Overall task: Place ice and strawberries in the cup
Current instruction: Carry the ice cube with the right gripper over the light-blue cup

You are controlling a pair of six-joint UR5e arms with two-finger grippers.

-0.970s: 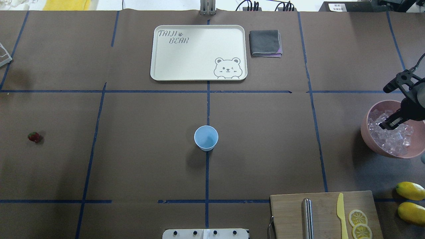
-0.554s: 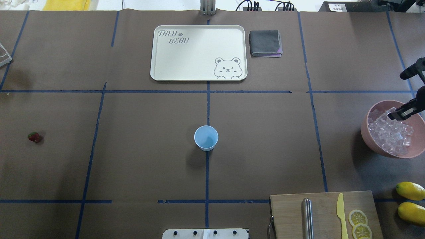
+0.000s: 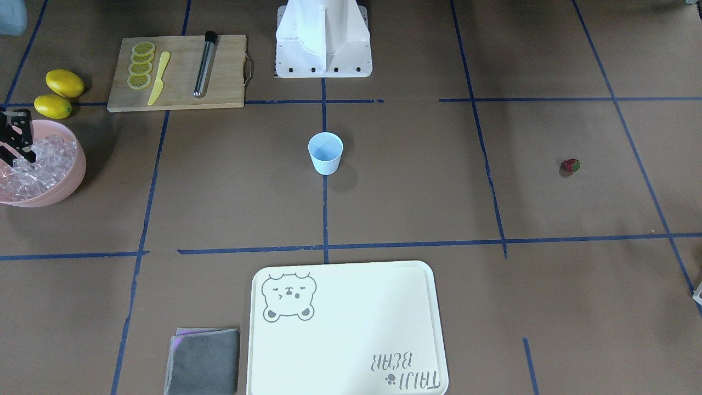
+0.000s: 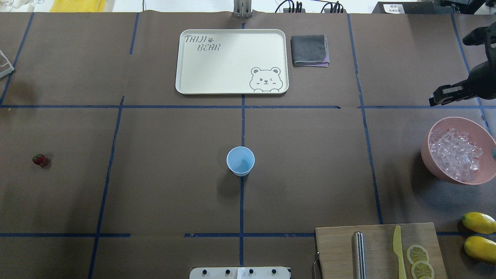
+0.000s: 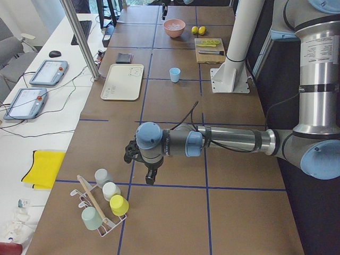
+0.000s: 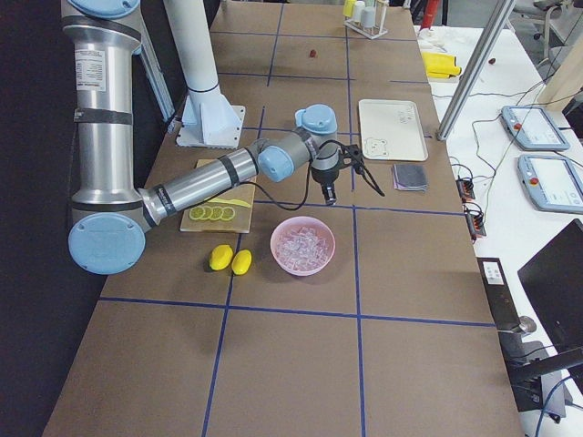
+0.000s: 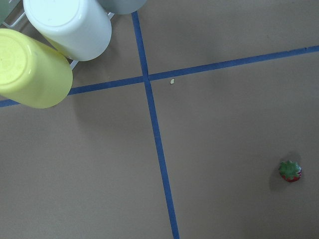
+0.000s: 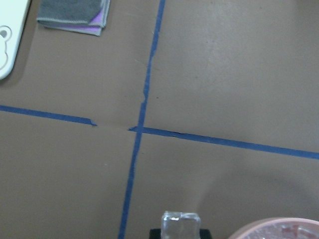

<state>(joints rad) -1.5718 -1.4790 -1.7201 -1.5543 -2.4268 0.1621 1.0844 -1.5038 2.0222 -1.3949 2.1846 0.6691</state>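
- The right gripper hangs in the air past the far side of the pink bowl.
- In the right wrist view, its two dark fingers are squeezed onto one clear ice cube. The cube sits right between them.
- The edge of the pink bowl shows in the bottom right corner of that view, just beside the held cube.
- The rest of the ice is piled up in the pink bowl.
- The blue cup stands up straight in the middle of the table, on a blue tape line. It is far from the bowl and far from the right gripper.
- The strawberry lies alone on the brown paper at the left end of the table, far from the cup.
- The left gripper points down over the table near a rack of cups. You cannot tell if its jaws are apart or together.
- The left wrist view looks down on the strawberry, small and off to one side, with nothing touching it.
- A yellow cup and a white cup show in the top corner of that view.
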